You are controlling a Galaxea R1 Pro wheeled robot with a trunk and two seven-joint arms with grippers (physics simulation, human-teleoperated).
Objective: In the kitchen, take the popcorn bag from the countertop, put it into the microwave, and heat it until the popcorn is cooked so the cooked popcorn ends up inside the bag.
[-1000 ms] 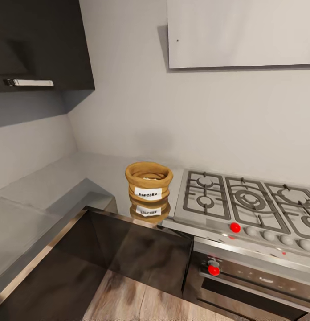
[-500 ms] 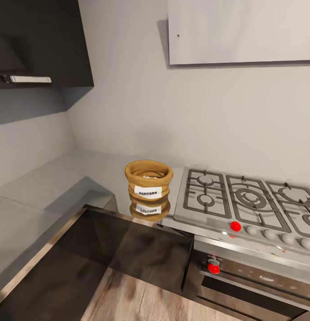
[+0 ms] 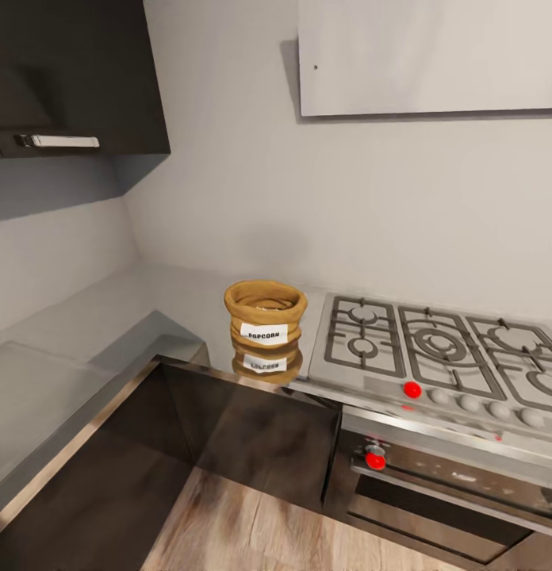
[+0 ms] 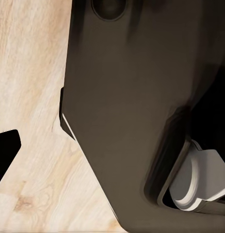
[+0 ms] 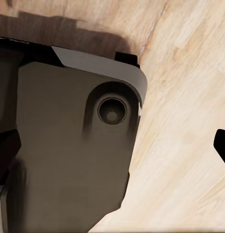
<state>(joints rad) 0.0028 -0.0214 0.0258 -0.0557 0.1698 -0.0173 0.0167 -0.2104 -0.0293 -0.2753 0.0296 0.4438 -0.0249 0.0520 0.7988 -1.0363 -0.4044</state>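
Popcorn bag [image 3: 266,316] sits untouched on the grey surface [image 3: 181,305] just beside the hob [image 3: 435,353], so everything remains undone, and either tool's state cannot be told.

In our left wrist view, our base [image 4: 127,111] shows as a broad, dark grey-brown panel with a smooth matte face and rounded corners. A round recessed socket [image 4: 108,7] sits near one edge of it, and a pale grey, rounded fitting [image 4: 197,182] nests in a dark hollow at another corner. A thin light strip lines one lower edge. In our right wrist view the same dark panel [image 5: 69,160] carries a circular recess [image 5: 112,110] with a ringed rim, and a light grey band [image 5: 100,65] curves around its rounded corner.
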